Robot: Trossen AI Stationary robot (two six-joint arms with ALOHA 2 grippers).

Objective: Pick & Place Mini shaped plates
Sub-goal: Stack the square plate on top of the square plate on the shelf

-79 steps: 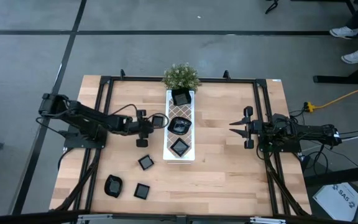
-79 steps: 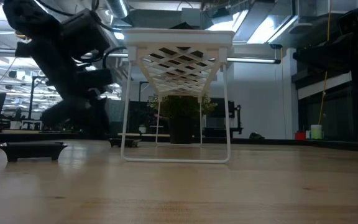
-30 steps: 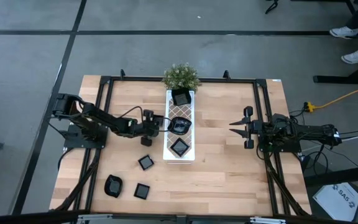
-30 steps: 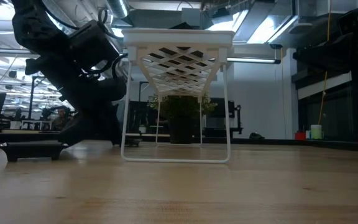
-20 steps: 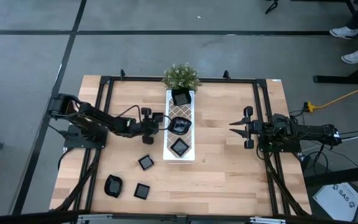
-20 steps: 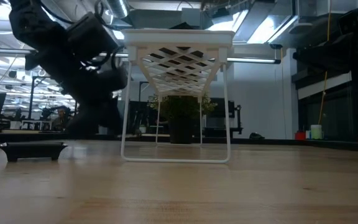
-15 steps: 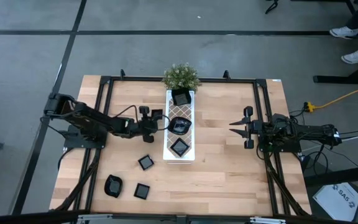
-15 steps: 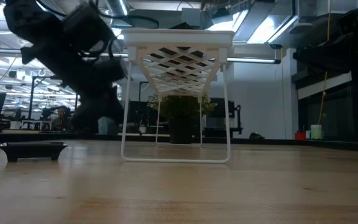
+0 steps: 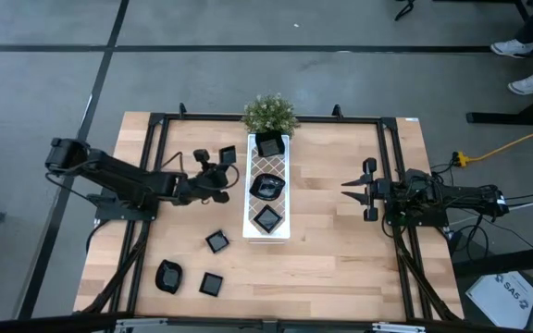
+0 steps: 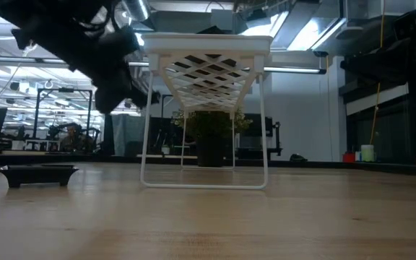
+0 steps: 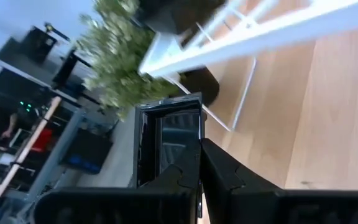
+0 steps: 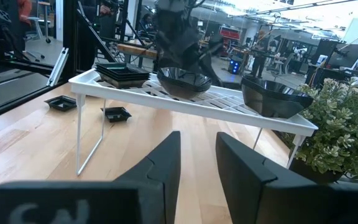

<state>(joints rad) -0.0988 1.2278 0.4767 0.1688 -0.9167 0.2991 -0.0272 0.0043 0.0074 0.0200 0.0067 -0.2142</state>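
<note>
My left gripper [image 9: 218,174] is shut on a small black square plate [image 9: 227,157], held above the table just left of the white lattice tray [image 9: 248,215]. In the left wrist view the plate [image 11: 166,137] stands tilted between the fingers. Three black plates lie on the tray: a deep one [image 9: 268,145], a wavy one [image 9: 266,186] and a square one [image 9: 266,219]. Three more rest flat on the wood near the front left [image 9: 216,241], [image 9: 211,283], [image 9: 168,276]. My right gripper [image 9: 348,188] waits open at the right, touching nothing. My left gripper pinches one side rim of the square plate [image 11: 194,146] between its two fingers, one finger [image 11: 182,171] on the inner face and the other on the outer. The plate is lifted clear of the table and tipped up on edge beyond the fingertips.
A green potted plant [image 9: 268,114] stands at the tray's far end. The tray stands on thin wire legs [image 10: 144,144], raised above the wood. A black frame [image 9: 155,129] runs round the table. Bare wood lies between the tray and the right arm.
My left gripper, shut on the square plate, has risen from the table beside the tray and drawn a little toward the far and left edges, rolling its wrist. The plate has come up clear of the wood and tipped from flat toward standing on edge.
</note>
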